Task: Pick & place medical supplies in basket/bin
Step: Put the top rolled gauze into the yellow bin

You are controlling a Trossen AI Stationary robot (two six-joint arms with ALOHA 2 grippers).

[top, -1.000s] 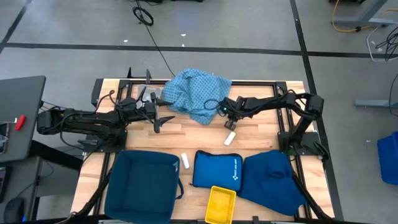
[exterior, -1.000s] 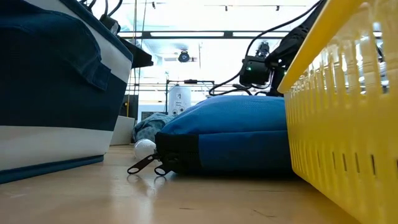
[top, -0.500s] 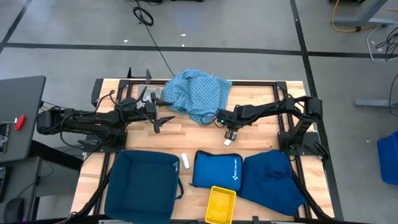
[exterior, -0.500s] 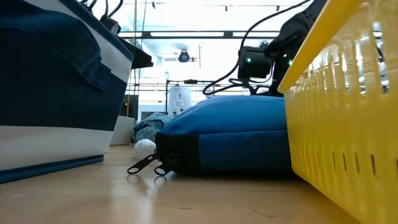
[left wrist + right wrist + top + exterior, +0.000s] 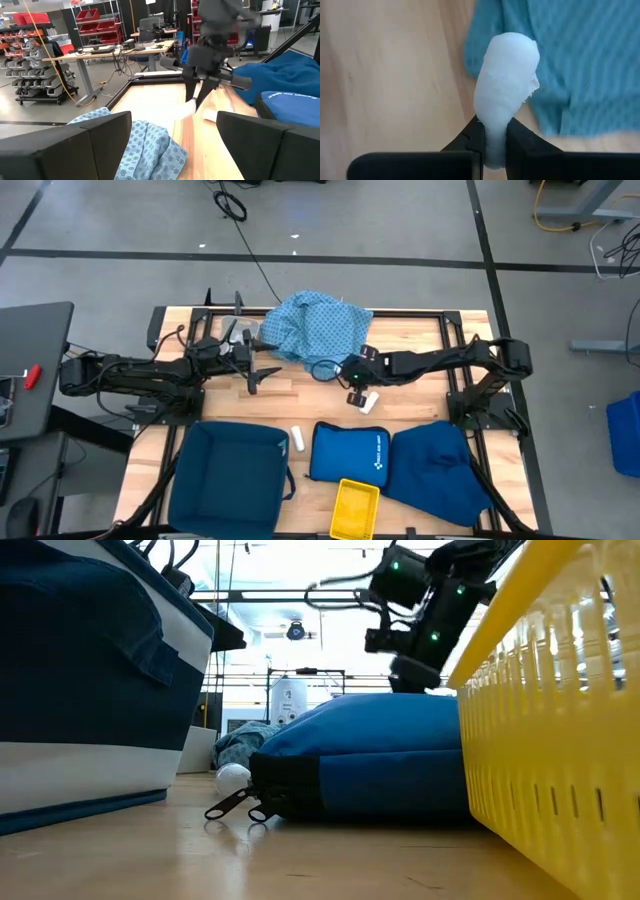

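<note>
My right gripper (image 5: pixel 492 142) pinches a white roll (image 5: pixel 504 95) (narrow grip) just beside the light-blue cloth (image 5: pixel 318 330). My left gripper (image 5: pixel 262 370) waits wide open. Another roll (image 5: pixel 297 437) lies by the blue bin (image 5: pixel 230 480).

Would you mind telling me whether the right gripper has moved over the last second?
Yes. In the high view the right gripper, shut on a white roll, has shifted leftward along the edge of the light-blue cloth, toward the table's middle.

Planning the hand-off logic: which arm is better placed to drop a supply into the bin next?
The right. Its hand is shut on a white roll, lifted beside the light-blue cloth. The left hand is open and empty, though nearer the dark blue bin.
</note>
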